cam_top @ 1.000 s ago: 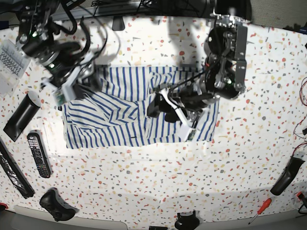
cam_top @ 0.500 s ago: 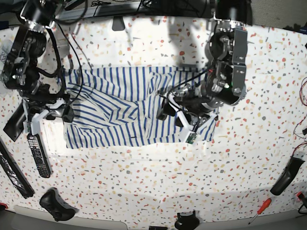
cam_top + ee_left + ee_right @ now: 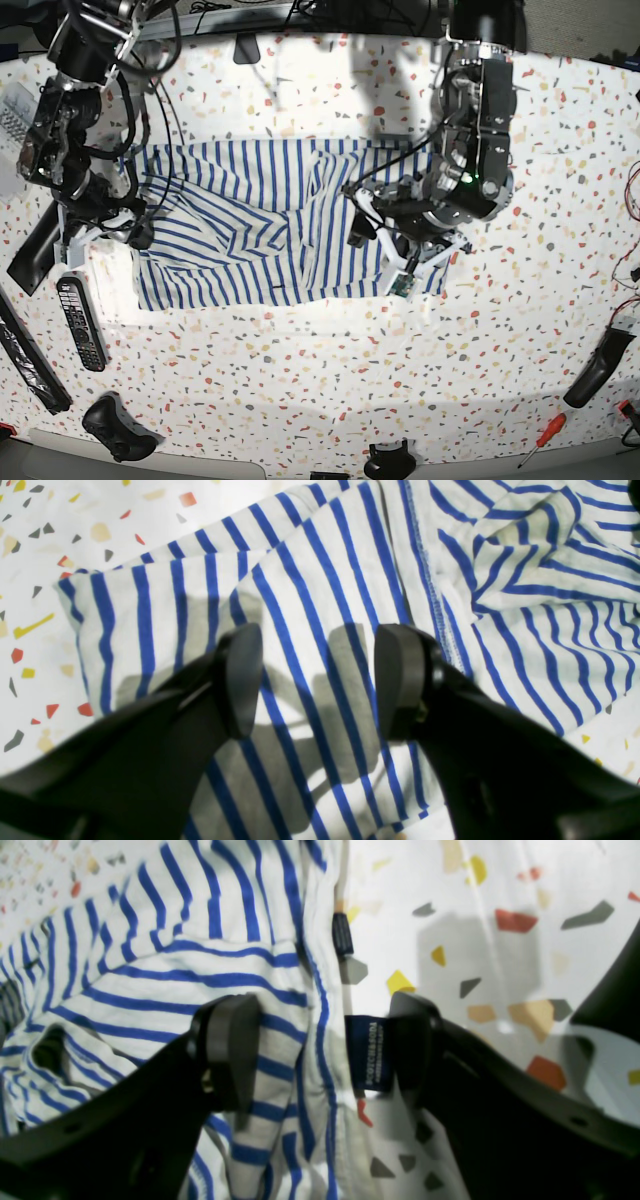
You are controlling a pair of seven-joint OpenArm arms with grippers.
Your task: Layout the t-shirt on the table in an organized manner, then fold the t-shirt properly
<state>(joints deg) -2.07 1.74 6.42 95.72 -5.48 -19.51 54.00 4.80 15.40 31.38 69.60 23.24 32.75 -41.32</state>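
Base view: t-shirt (image 3: 270, 225) lies rumpled on table (image 3: 320, 380), w/ bare tabletop all round, nearer the far edge than the near one. Left gripper (image 3: 320, 680) part open over the shirt's striped cloth near a hem corner, nothing btwn its pads. Right gripper (image 3: 325, 1050) wide apart, straddling the shirt's edge and dark tag (image 3: 369, 1052), not clamped on anything.

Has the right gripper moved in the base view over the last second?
Yes. The right gripper has swung down and outward to the t-shirt's edge, closer to the remote control.
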